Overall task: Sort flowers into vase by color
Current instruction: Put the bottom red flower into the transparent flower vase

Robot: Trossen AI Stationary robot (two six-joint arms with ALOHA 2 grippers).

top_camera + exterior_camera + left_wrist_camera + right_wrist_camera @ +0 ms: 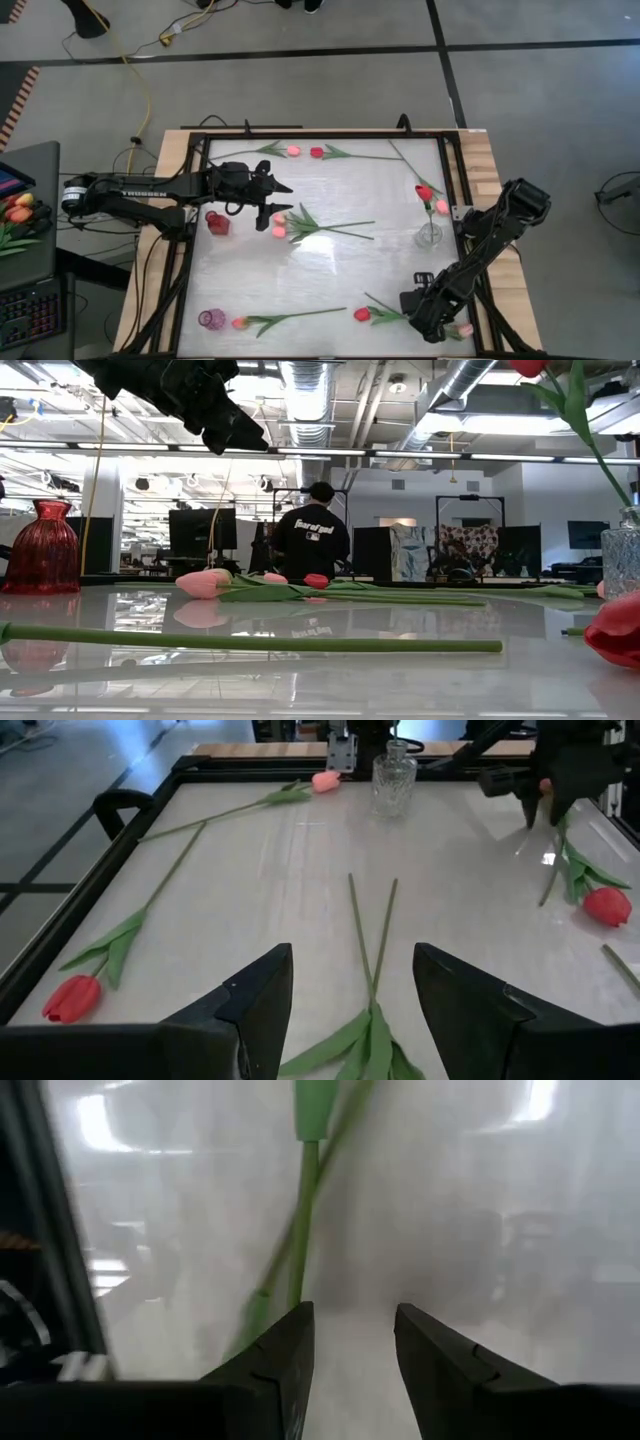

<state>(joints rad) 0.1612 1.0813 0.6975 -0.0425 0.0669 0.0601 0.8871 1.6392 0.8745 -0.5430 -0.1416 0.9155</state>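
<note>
You are holding the left gripper above the table with its fingers apart and nothing between them; just beneath and ahead of it two tulips are lying side by side, their pink buds near the fingertips and the stems running away from the gripper almost parallel. The right gripper is moving low, its jaws also apart and empty, with two green stems lying crossed ahead of its left finger. The red tulip is just beside it, and a pale pink bud is partly hidden under the arm. Other flowers are lying well apart from both grippers along the edges, and one is already standing in the clear glass vase. I think the main danger is that the left gripper will close on both stems together, because they are lying so close, or that it will push the thin stem sideways on the surface. The red vase is standing near this arm and may be knocked. The glossy white tabletop is reflecting strongly, so stems may slide. Behind the table a person is standing, back turned, in a large workshop.
</note>
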